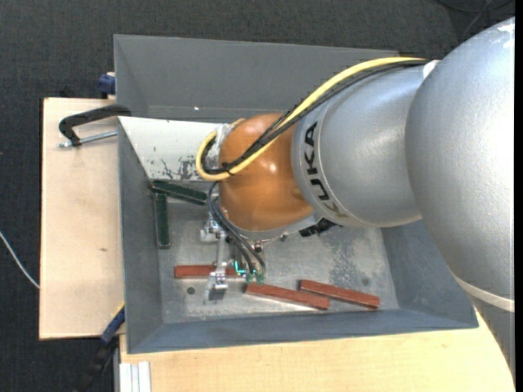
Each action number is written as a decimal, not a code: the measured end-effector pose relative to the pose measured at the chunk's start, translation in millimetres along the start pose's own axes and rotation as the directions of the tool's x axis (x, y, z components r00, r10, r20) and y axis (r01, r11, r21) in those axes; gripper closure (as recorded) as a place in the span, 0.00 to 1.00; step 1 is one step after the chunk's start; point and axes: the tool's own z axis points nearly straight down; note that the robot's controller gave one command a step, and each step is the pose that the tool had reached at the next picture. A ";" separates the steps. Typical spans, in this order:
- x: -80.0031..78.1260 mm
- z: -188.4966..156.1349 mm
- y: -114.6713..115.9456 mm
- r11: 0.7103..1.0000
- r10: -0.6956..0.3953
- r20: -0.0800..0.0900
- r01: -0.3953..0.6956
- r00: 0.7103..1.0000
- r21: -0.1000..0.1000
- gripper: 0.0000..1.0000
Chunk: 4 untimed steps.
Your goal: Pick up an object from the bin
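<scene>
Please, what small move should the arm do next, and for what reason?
Probably lower a little, straight down: the gripper hangs over the right end of the short red-brown stick, which lies flat on the bin floor.

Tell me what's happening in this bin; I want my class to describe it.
A robot arm reaches into the grey bin from the right. Its gripper is down near the floor at the front, at the right end of a short red bar. Whether it has gripped the bar cannot be told. Two longer red bars lie to its right, and two green sticks form an L on the left.
</scene>
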 end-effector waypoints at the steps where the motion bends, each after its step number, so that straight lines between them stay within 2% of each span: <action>1: -2.4 -4.0 -0.8 1.000 0.003 0.008 -0.003 1.000 -0.002 0.00; 2: -1.6 60.5 -21.4 0.992 0.129 0.002 -0.129 0.992 -0.005 1.00; 3: -1.6 60.5 -21.4 0.992 0.129 0.002 -0.129 0.992 -0.005 1.00; 4: -20.5 -86.9 -50.9 0.992 0.123 0.014 -0.123 0.992 -0.005 1.00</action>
